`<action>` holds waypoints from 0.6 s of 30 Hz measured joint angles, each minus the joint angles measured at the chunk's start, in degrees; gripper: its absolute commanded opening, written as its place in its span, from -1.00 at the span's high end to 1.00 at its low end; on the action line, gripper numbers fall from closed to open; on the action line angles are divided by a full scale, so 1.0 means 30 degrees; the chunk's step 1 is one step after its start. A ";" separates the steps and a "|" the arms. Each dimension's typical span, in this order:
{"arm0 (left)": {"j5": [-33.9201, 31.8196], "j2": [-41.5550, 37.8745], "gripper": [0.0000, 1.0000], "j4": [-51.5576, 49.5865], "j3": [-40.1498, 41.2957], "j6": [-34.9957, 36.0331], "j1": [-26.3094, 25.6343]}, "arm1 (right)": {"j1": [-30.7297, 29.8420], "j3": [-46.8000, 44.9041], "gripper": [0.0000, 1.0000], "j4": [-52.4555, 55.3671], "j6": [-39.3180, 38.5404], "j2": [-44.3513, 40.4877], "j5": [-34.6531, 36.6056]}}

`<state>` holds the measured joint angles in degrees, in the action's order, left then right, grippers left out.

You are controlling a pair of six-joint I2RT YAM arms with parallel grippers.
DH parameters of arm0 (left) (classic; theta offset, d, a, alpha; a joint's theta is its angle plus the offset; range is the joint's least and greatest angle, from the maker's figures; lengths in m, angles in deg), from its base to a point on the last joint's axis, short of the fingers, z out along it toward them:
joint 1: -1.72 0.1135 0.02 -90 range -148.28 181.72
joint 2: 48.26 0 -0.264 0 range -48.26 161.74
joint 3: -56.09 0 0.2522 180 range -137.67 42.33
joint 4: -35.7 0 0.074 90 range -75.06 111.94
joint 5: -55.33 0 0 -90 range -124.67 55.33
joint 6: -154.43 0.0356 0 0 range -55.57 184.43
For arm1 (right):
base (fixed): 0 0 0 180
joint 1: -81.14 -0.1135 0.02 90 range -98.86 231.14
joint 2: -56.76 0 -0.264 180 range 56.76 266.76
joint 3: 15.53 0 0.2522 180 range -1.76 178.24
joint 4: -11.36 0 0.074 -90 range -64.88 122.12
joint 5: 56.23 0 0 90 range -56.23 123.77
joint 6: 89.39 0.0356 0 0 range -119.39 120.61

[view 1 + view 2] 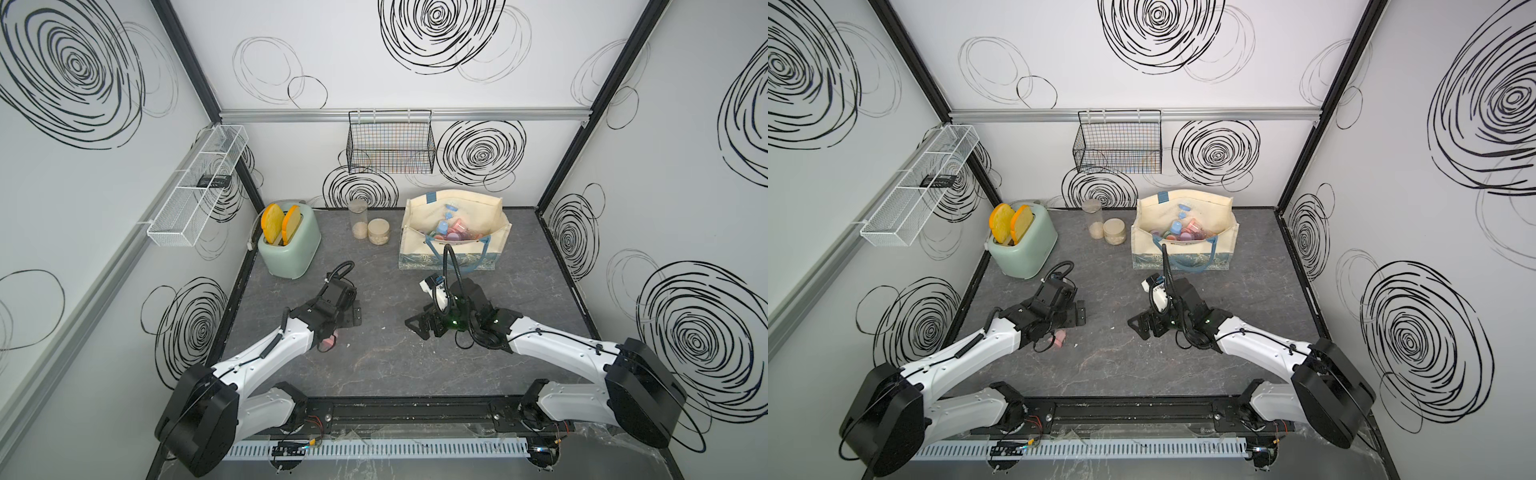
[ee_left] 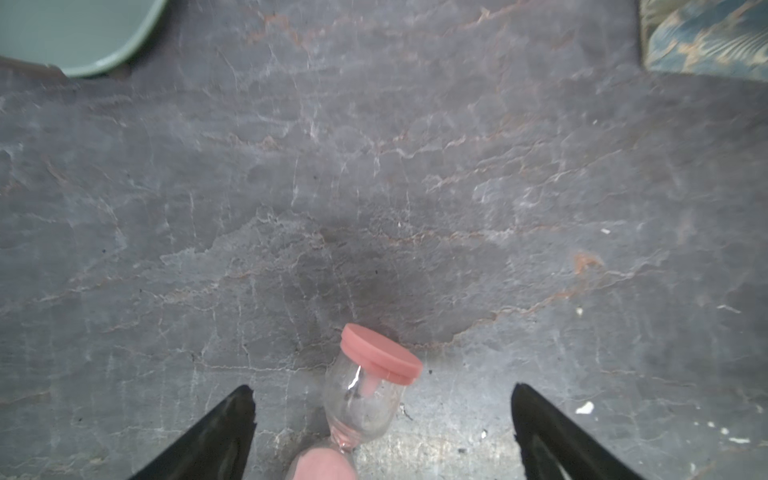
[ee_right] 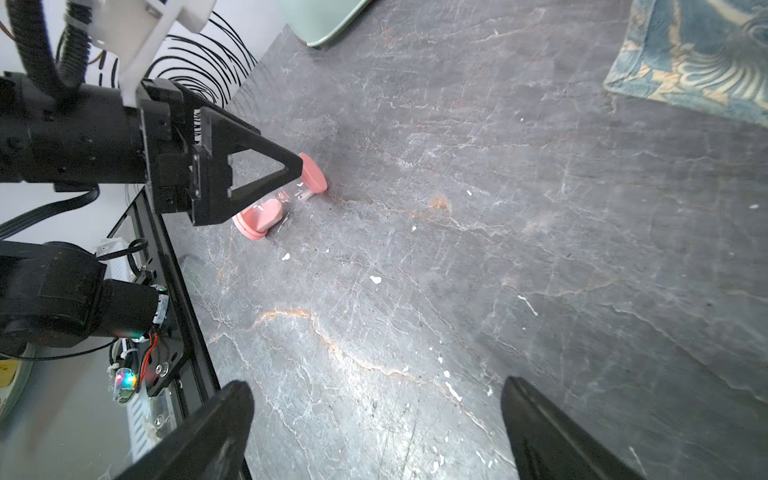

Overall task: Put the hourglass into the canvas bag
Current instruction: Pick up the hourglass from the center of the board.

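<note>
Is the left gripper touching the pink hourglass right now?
Apart. The left wrist view shows the pink hourglass lying between the left gripper's open fingers, bare table on both sides.

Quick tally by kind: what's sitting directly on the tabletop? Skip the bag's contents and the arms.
toaster: 1
jar: 2 (tall jar, short jar)
canvas bag: 1
hourglass: 1
total: 5

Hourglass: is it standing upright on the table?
No, the hourglass lies on its side on the table.
</note>
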<state>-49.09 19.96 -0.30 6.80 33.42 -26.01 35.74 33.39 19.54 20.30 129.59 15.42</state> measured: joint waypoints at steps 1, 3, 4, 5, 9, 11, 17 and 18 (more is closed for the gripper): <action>0.0066 0.0226 -0.93 0.0066 0.0066 -0.0036 0.0000 | -0.0066 0.0000 -0.95 -0.0066 0.0051 0.0095 0.0044; 0.0080 0.0510 -0.89 0.0117 0.0197 -0.0117 0.0000 | -0.0124 -0.0036 -0.95 -0.0175 0.0160 0.0153 0.0138; 0.0080 0.0627 -0.86 0.0138 0.0262 -0.0168 0.0000 | -0.0131 -0.0036 -0.95 -0.0197 0.0219 0.0160 0.0182; 0.0080 0.0699 -0.84 0.0189 0.0321 -0.0233 0.0000 | -0.0153 -0.0036 -0.95 -0.0226 0.0233 0.0175 0.0219; 0.0015 0.1035 -0.76 0.0561 0.0721 -0.0539 0.0000 | -0.0189 -0.0036 -0.95 -0.0335 0.0291 0.0350 0.0291; -0.0022 0.1282 -0.71 0.0736 0.0962 -0.0641 0.0000 | -0.0204 -0.0036 -0.95 -0.0350 0.0299 0.0481 0.0299; -0.0080 0.2426 -0.54 0.1180 0.1086 -0.0743 0.0000 | -0.0204 -0.0036 -0.95 -0.0437 0.0299 0.0954 0.0328; -0.0095 0.2594 -0.49 0.1290 0.1086 -0.0758 0.0000 | -0.0211 -0.0036 -0.95 -0.0444 0.0299 0.0991 0.0335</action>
<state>-49.37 27.74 3.57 10.05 31.15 -26.01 35.10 33.28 18.20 21.19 132.57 16.43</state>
